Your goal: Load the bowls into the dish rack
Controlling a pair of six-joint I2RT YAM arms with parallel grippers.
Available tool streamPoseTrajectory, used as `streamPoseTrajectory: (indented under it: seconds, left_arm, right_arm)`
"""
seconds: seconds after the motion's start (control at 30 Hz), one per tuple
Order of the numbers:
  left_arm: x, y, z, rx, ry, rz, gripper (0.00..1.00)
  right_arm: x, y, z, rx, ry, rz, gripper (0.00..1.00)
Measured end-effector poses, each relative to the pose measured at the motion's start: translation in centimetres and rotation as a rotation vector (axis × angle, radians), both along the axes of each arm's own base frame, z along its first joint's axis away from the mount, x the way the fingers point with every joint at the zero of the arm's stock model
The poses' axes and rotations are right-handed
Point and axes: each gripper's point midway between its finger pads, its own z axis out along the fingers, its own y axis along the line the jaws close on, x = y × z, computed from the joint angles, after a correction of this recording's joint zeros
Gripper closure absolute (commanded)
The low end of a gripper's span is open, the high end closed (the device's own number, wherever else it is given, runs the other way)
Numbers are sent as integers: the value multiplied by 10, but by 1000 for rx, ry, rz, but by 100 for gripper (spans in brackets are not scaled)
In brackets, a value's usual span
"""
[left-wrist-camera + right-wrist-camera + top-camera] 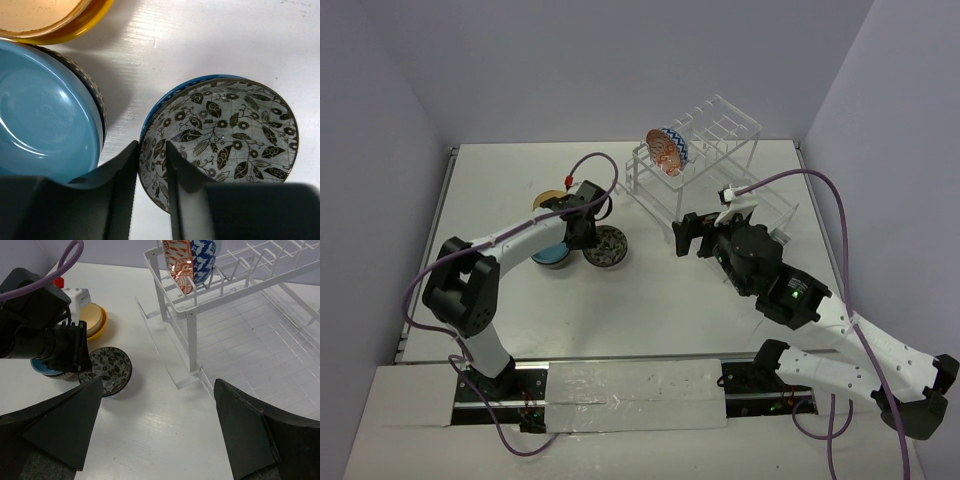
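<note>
Here we go: my left tool (151, 152) is down over the leaf-patterned bowl (235, 130), one finger outside its wall and one inside, with the rim in the narrow gap between them. I cannot tell whether they are biting yet. That bowl sits upright on the bench (520, 320), well to the left of the dish rack (191, 330). My right tool (159, 395) hangs near the front of the rack with its fingers spread wide, carrying nothing.

Score so far, as I read it: one in, most still to go. The red-and-blue zigzag bowl (182, 260) is parked on edge in the top tier slots. I take it for a single bowl, red inside and blue outside, though I would not swear to it.

The count on the bench is at least five bowls close together: the leaf-patterned one in my fingers with another under it, the blue bowl (40, 115) just beside it, and the yellow bowl (50, 20) next to the blue, with another inside it.

There is a dark dotted band around the blue one. It may be its own outside or another bowl nested under it; I can't say. One rack, two tools.

By my reckoning this is the second load, at the grasping step, with at least two more after it.
</note>
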Motion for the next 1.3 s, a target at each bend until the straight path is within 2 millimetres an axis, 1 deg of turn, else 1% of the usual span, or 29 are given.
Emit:
streamPoseTrajectory:
  seconds: [0.07,0.1,0.17,0.2,0.37,0.47,0.57,0.67,0.83,1.0,1.17,1.3]
  left_arm:
    - [0,0,0,2,1,1,79]
    - [0,1,0,4,0,0,85]
    - [1,-1,1,0,-1,-2,93]
    - [1,-2,2,-4,-2,-4,100]
    - [9,-11,14,-41,-34,-12,100]
    - [9,-10,16,-41,-37,-13,100]
    - [7,-8,23,-41,-45,-21,100]
    - [7,-9,40,-67,-86,-25,100]
    - [3,-6,74,-134,-194,-34,100]
    - [-5,0,99,-187,-295,-49,100]
    - [-13,6,129,-242,-405,-66,100]
    - [-19,9,150,-287,-489,-85,100]
  right_arm:
    - [0,0,0,-1,1,0,1]
    - [0,0,0,-1,1,0,1]
    - [0,0,0,-1,1,0,1]
    - [0,0,0,0,1,0,1]
    - [0,1,-1,2,2,5,1]
    - [-1,5,-2,8,10,20,1]
    - [-1,12,-7,12,32,40,2]
    - [0,21,-15,9,59,63,3]
    - [0,35,-25,24,108,97,4]
    - [3,54,-20,68,157,123,5]
    - [13,82,-11,97,229,143,10]
    - [24,106,-11,97,290,151,12]
